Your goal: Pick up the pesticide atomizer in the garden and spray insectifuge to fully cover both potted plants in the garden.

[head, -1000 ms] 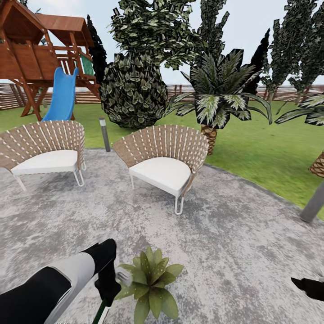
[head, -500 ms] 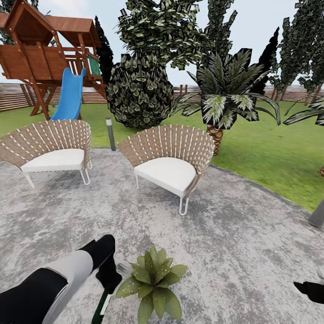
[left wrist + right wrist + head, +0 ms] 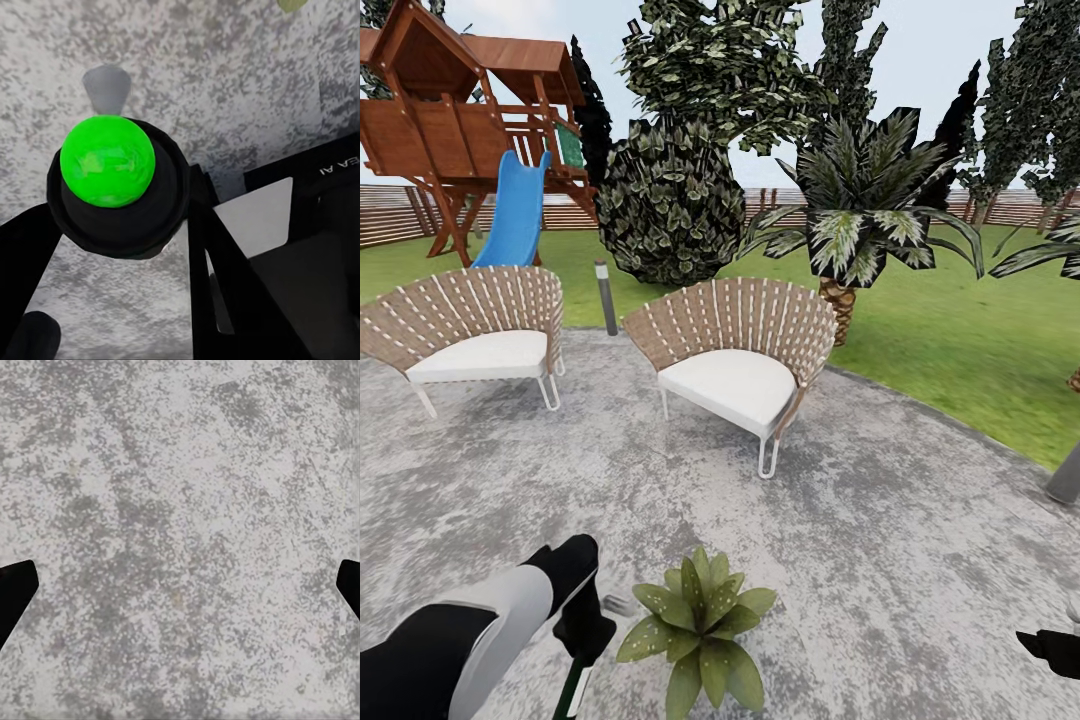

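The round grey patio [image 3: 880, 520] carries two wicker chairs [image 3: 735, 350]. Our left tool [image 3: 585, 625] has dropped slightly, clenched on the pesticide atomizer [image 3: 112, 187], whose head sits beside the broad-leaved potted plant [image 3: 695, 625]. Spraying appears underway. The right tool [image 3: 180, 585] is spread.

Mottled grey patio [image 3: 920, 560], light-green potted plant [image 3: 695, 625], blue slide [image 3: 515, 215], seemingly dark-green atomizer [image 3: 112, 184]

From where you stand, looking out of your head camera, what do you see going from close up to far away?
Potted plant → the nearer chair → palm → fence.
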You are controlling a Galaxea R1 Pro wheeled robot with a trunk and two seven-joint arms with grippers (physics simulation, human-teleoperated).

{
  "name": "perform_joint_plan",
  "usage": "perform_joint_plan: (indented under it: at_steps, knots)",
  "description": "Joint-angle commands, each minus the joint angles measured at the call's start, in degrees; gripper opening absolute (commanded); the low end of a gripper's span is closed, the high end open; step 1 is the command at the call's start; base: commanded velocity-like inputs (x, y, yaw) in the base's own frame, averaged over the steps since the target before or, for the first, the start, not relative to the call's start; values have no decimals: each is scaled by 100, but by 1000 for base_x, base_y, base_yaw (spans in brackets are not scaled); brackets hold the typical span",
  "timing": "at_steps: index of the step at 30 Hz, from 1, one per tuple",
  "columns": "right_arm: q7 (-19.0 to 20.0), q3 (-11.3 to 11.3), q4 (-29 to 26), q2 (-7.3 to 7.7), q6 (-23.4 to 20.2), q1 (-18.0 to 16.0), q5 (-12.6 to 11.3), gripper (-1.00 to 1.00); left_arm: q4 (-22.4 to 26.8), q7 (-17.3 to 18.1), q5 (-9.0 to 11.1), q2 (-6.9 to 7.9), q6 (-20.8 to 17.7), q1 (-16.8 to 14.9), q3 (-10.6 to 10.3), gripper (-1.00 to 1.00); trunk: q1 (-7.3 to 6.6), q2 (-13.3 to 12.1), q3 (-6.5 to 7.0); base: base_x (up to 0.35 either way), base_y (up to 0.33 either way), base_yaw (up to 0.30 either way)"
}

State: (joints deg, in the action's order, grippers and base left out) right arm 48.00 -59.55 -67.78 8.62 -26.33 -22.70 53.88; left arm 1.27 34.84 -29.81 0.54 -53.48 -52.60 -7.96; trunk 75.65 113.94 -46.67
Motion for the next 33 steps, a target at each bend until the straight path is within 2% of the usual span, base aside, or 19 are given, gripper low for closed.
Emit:
perform_joint_plan:
  at_steps: [1,6,9,12,21,25,33]
  knots:
    - [43,-8,-7,-1,-13,-7,35,100,9,59,-16,-3,-14,1,-48,-100,-1,3,-5,0,0,27]
    - [42,-6,-7,-1,-13,-7,35,100,9,58,-16,-60,-33,4,-49,-100,-1,3,-5,-5,-4,182]
    - [41,-9,-7,-1,-13,-7,35,100,13,58,-22,-143,-38,4,-52,-100,-1,3,-5,-133,-119,45]
    - [40,-7,-7,-1,-13,-7,35,100,13,53,-24,-166,-44,4,-49,-100,-1,3,-5,-200,-206,10]
    - [42,-4,-7,-6,-13,-7,35,100,33,57,-25,-174,-49,4,-47,-100,-1,3,-5,-65,-284,18]
    - [42,-4,-7,-9,-13,-7,35,100,38,57,-25,-177,-47,4,-47,-100,-1,3,-5,-1,-295,203]
    - [34,-4,-7,-9,-13,-7,43,100,33,51,-25,-177,-48,4,-51,-100,-1,3,-5,0,-35,118]
